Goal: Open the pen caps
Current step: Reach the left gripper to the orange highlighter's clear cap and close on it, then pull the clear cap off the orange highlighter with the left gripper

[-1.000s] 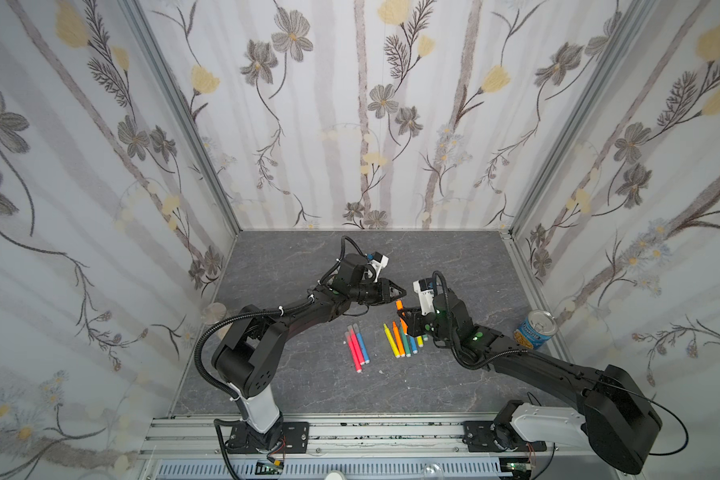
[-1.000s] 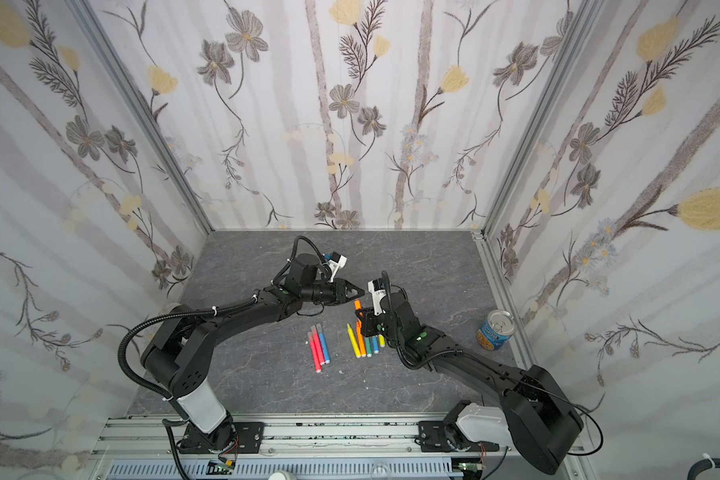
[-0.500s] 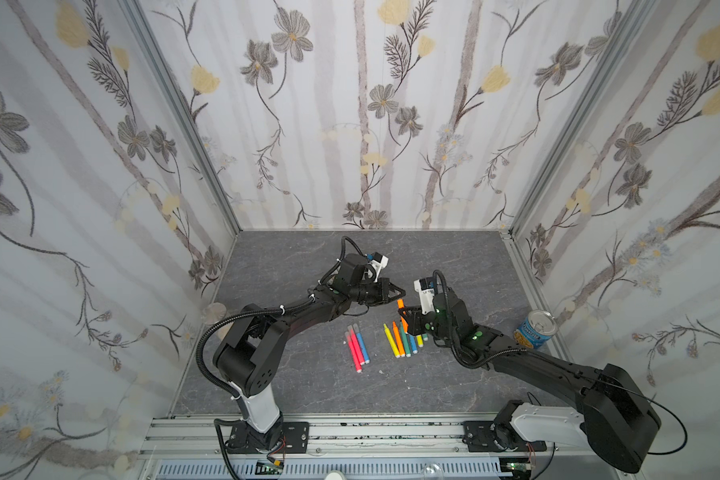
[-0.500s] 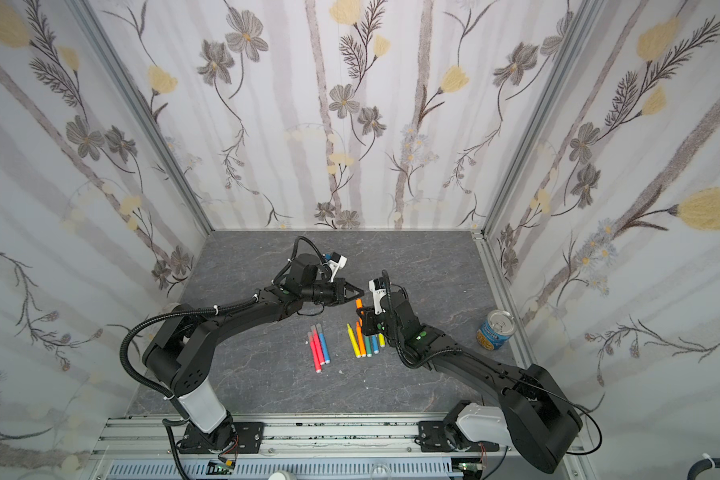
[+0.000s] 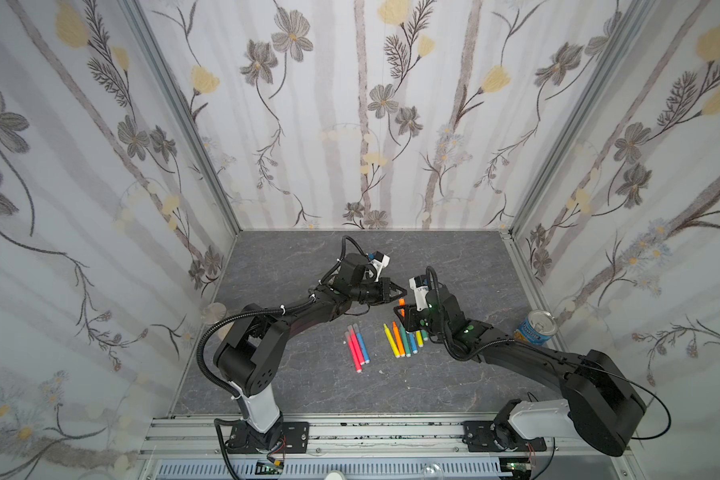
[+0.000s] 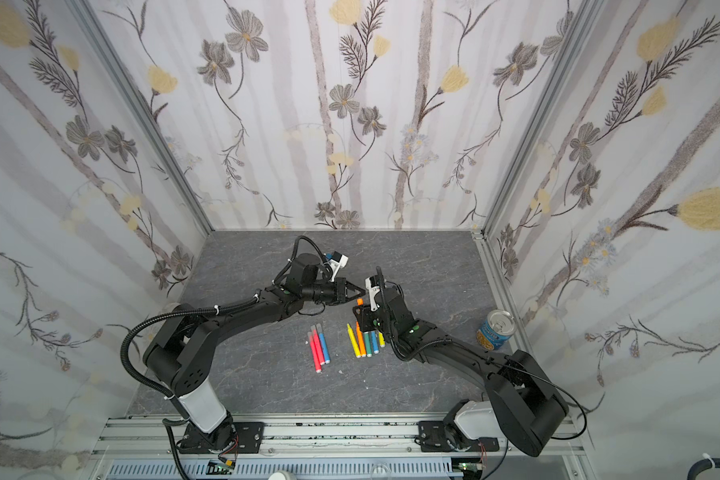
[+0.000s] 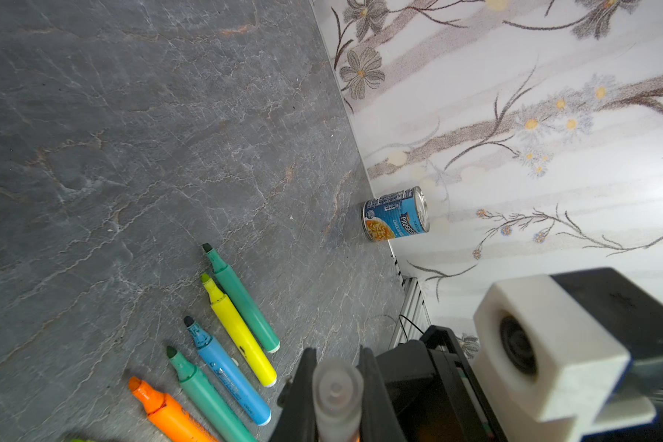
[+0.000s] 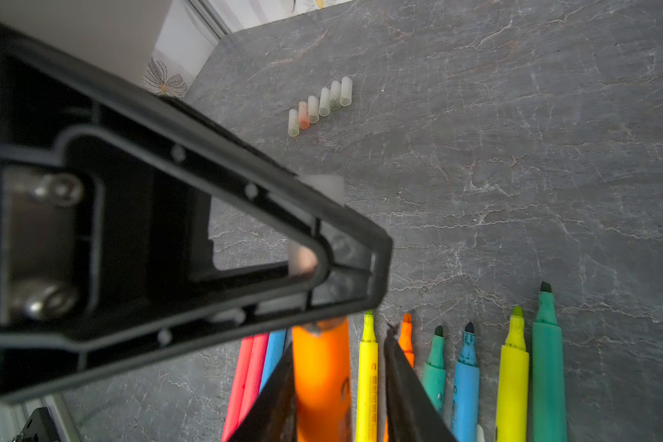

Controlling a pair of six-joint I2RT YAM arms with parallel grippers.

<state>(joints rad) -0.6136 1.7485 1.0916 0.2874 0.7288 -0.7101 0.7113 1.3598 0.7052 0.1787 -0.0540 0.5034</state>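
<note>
six caps [image 8: 319, 105] lie off in a row, six bare pens [image 7: 223, 367] lie right of three capped pens [image 5: 356, 343], and mid-table the left claw [image 5: 400, 289] is clamped on the cap [image 7: 336, 386] of an orange pen [image 8: 320, 382] between the slightly parted jaws of the right claw [image 8: 337, 363].

Both top views look down steeply from high above the aluminium front rail [image 5: 350, 432]. They stand far off, take in the whole grey stone-patterned table [image 5: 308, 386], and share nearly all the scene. The left wrist camera sits close behind the black left gripper [image 7: 337, 356] and faces across the table to the flowered side wall [image 7: 513, 76]. The translucent grey plastic pen cap [image 7: 337, 386] is blurred, being so near. The right wrist camera looks along the black right gripper [image 8: 339, 344], also very near. Both wrist views share the row of bright uncapped felt-tip markers [image 7: 242, 336].
</note>
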